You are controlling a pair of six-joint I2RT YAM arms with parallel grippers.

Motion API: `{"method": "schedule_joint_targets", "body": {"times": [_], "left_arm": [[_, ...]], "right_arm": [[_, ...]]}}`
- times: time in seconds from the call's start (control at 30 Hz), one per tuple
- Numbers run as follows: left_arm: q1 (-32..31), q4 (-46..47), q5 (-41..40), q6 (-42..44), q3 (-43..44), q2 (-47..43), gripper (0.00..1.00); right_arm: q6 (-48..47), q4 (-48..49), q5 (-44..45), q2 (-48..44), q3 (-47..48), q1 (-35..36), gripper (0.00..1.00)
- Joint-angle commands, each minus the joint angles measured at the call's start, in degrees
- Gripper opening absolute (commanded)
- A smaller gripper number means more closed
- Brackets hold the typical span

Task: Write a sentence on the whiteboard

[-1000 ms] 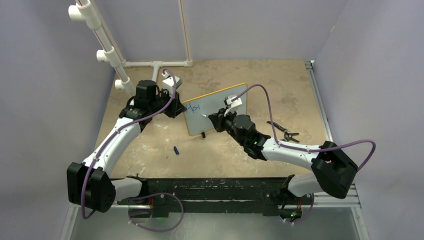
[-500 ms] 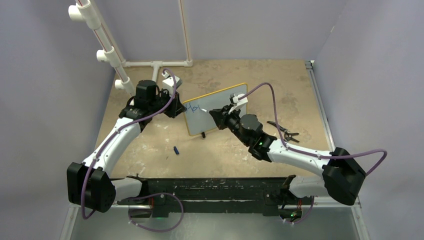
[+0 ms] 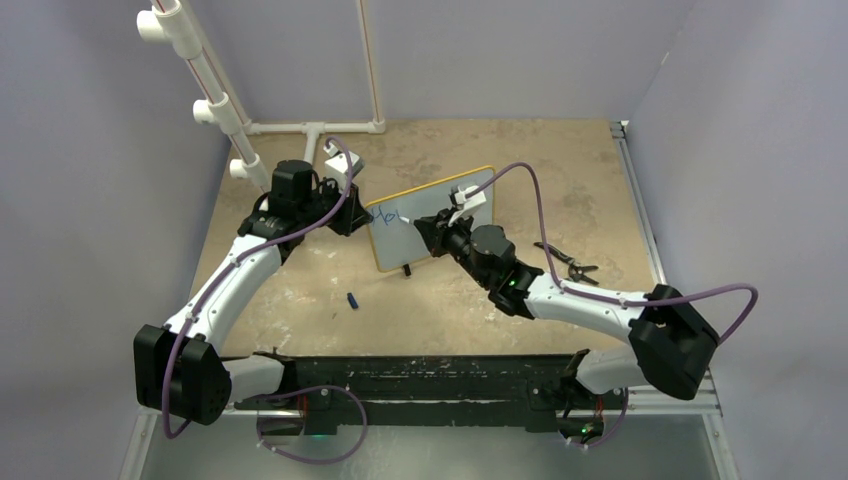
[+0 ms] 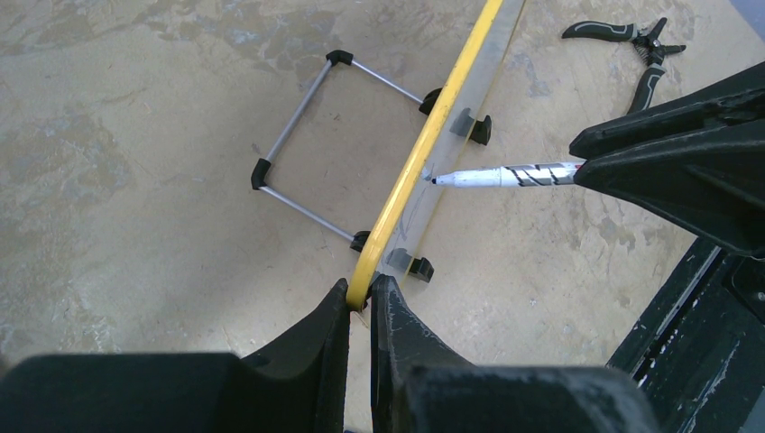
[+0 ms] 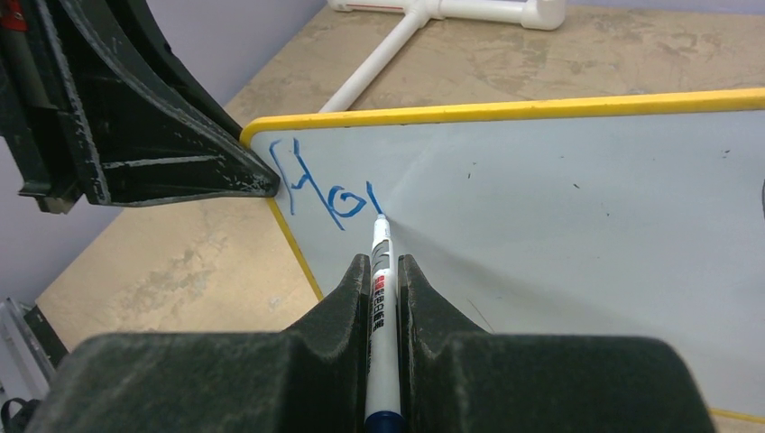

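Observation:
The whiteboard stands tilted on the table, white with a yellow frame. My left gripper is shut on its left edge, also seen from above. The sentence is blue marker writing at the board's top left: "Ho" and the start of a further stroke. A white marker with a blue end is clamped in my right gripper. Its tip touches the board at the foot of that newest stroke. From the left wrist view the marker meets the board's face.
Black pliers lie on the table right of the board. A small blue cap lies in front of it. A white PVC pipe frame stands at the back left. A wire stand props the board from behind.
My right gripper has carried the marker tip up the board to the line of writing, its forearm swinging right and back. The left arm and the board have stayed still.

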Motion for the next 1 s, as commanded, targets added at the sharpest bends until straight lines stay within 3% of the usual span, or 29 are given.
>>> {"method": "schedule_joint_targets", "body": {"times": [0.0, 0.97], "left_arm": [[0.2, 2.2, -0.9, 1.5, -0.4, -1.6, 0.0], [0.2, 2.3, -0.8, 0.0, -0.3, -1.5, 0.0]], "right_arm": [[-1.1, 2.0, 1.4, 1.1, 2.7, -0.2, 0.0], [3.5, 0.9, 0.6, 1.7, -2.8, -0.2, 0.0]]}}
